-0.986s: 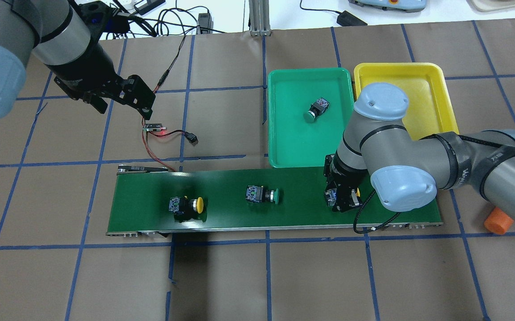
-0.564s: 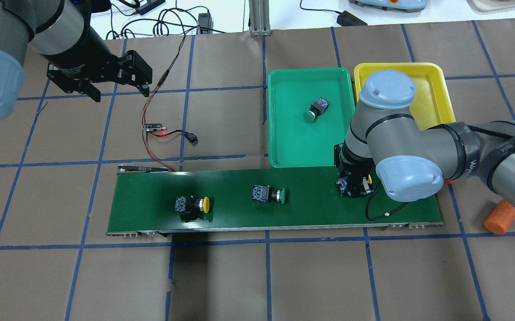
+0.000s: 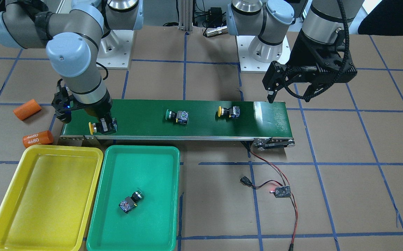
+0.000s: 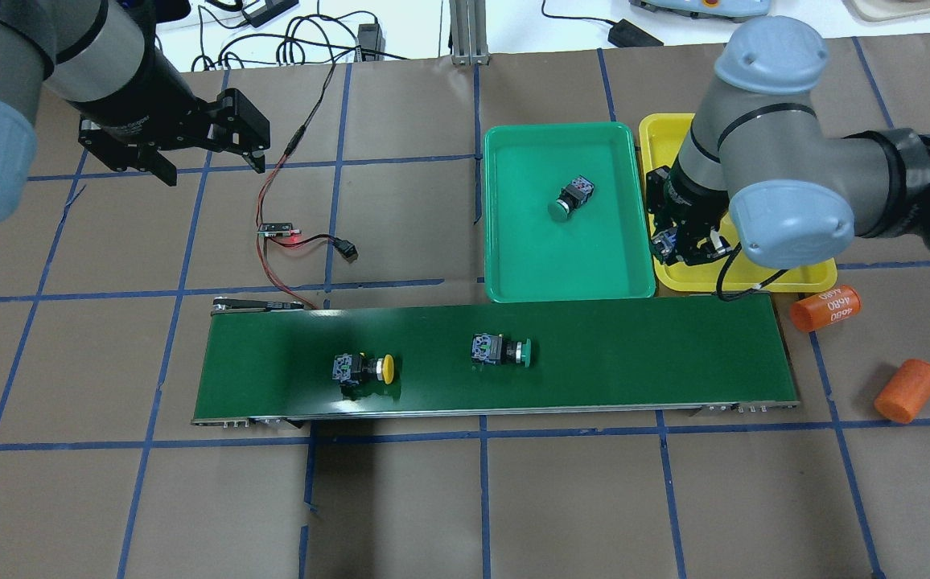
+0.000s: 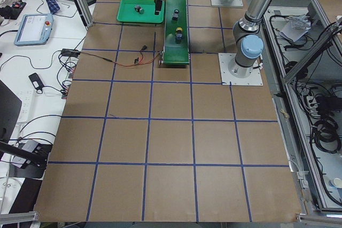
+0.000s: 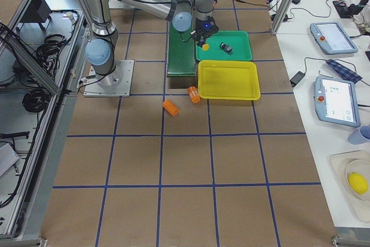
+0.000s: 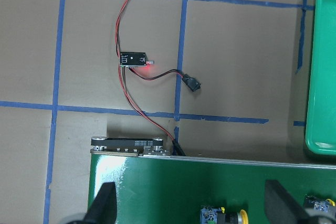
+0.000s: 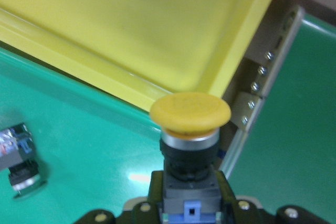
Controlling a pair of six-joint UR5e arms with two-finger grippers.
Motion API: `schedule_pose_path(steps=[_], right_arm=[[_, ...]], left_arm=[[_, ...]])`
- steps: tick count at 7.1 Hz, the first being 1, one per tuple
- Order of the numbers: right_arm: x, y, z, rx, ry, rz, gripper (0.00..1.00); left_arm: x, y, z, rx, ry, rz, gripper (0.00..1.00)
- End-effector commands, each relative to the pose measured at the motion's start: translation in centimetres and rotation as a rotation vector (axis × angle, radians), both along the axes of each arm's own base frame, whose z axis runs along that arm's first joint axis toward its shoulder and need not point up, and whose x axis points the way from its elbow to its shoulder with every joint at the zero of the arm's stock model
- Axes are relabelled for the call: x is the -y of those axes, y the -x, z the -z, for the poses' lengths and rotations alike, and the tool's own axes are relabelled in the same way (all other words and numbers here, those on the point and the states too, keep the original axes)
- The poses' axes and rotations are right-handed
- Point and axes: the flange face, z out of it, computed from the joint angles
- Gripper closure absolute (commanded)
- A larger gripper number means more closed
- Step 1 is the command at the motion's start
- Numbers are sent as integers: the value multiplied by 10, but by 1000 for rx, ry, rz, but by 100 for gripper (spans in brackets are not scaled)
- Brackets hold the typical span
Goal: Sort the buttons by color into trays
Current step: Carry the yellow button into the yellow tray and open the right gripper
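A yellow button point(image 8: 190, 129) sits clamped by its blocky body between the right fingers point(image 3: 111, 124), its domed cap pointing away from the wrist. The right wrist view shows it held in the air where the yellow tray point(image 4: 722, 119) and the green tray point(image 4: 529, 265) lie side by side, just beside the end of the belt point(image 4: 634, 354).

A green button point(image 4: 569, 199) lies on its side in the green tray. On the belt lie a second yellow button point(image 4: 364, 368) and a second green button point(image 4: 501, 351). They are apart from each other, both on their sides, caps turned toward the trays' end.

The left fingers point(image 7: 277, 201) are spread wide with nothing between them, raised above the desk point(image 4: 433, 498) near the belt's other end. A small circuit board point(image 4: 278, 230) with a red light and red-and-black wires lies close by.

An orange cylinder marked 4680 point(image 4: 825, 308) and a plain orange cylinder point(image 4: 906, 390) lie on the desk near the yellow tray, past the belt's end.
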Motion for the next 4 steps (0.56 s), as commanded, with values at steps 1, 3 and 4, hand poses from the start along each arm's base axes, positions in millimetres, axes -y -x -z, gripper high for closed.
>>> schedule_pose_path(steps=[1, 3, 4], right_arm=[[62, 35, 23, 2, 33, -54, 100], [81, 39, 52, 4, -8, -38, 68], [80, 40, 52, 5, -11, -40, 63]], left_arm=[[-4, -1, -1, 7, 3, 8, 0], [-4, -4, 0, 41, 1, 30, 0], [-4, -4, 0, 41, 1, 30, 0]])
